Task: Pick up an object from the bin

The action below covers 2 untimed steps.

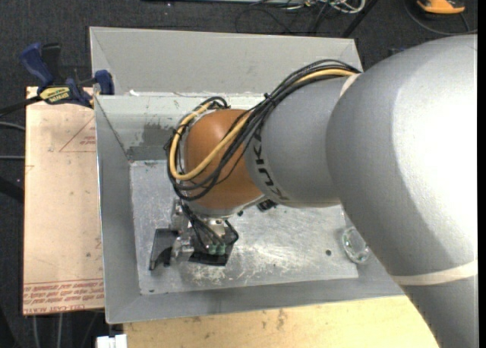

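Note:
My gripper (pixel 195 241) hangs low over the front left part of the bin floor, under the arm's orange cover. Close against its left side is a black angular piece (pixel 160 248), down at the floor; I cannot tell whether it is a loose thing or part of the gripper. A small clear, glassy round thing (pixel 355 246) lies on the floor at the front right, well apart from the gripper and partly behind the arm.
The thick grey arm covers the right and back of the bin. Bare scratched floor shows between the gripper and the clear thing. The bin's front and left walls stand close to the gripper.

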Tool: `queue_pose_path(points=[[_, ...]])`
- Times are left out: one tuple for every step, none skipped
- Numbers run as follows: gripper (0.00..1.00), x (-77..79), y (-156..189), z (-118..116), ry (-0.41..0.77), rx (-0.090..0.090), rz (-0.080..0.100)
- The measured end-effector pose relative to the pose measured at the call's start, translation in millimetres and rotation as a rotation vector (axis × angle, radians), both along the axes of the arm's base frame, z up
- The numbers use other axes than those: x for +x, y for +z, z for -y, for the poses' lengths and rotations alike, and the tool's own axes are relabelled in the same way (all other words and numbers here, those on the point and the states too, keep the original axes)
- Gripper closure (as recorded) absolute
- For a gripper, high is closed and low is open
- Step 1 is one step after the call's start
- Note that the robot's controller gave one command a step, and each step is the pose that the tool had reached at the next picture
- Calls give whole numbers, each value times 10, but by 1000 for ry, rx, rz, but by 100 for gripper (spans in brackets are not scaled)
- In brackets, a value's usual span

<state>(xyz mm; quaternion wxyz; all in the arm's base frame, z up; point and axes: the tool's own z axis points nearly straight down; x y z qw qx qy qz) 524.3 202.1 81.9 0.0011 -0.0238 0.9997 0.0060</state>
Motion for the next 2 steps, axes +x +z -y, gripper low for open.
queue_pose_path(points=[[100, 0, 0, 0, 0, 0, 0], [100, -123, 1323, 79, 52, -12, -4]])
